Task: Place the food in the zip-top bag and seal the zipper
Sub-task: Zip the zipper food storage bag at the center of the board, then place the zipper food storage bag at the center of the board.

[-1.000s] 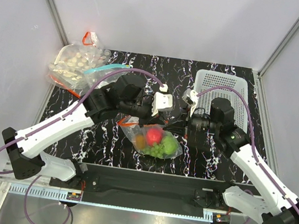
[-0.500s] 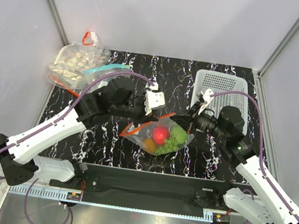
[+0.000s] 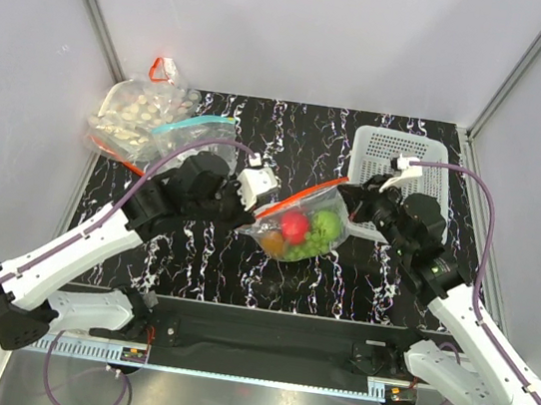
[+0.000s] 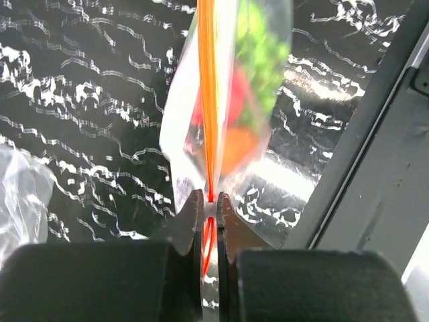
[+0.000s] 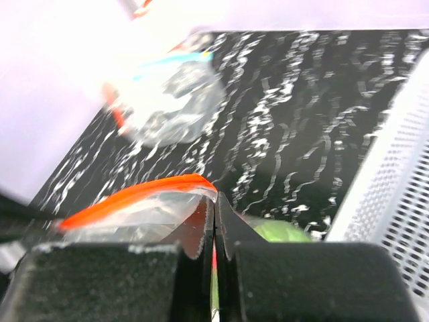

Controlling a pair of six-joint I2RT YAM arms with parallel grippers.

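Well, the black desk (image 3: 193, 252) with white squiggles is the biggest thing under me. At its far right stands a white basket (image 3: 398, 152) full of little holes. At the far left lies a bag of pale round pieces (image 3: 134, 115), and just beside it a clear bag with a teal strip (image 3: 195, 130).

In the middle, the zip-top bag (image 3: 301, 235) hangs between my two arms, up off the desk. The food is inside it: a red round fruit (image 3: 294, 227), a green round piece (image 3: 326, 221), green grapes (image 3: 306, 248) and an orange ball (image 3: 273, 246).

The red-orange zipper (image 3: 302, 196) runs along the top of the bag, pulled into a straight slanted line that sits lower on my left side. My left fingers (image 4: 201, 204) are pressed together on the left end of the zipper. My right fingers (image 5: 212, 211) are pinching its right end, near the basket. I cannot tell if the zipper is shut all the way along.
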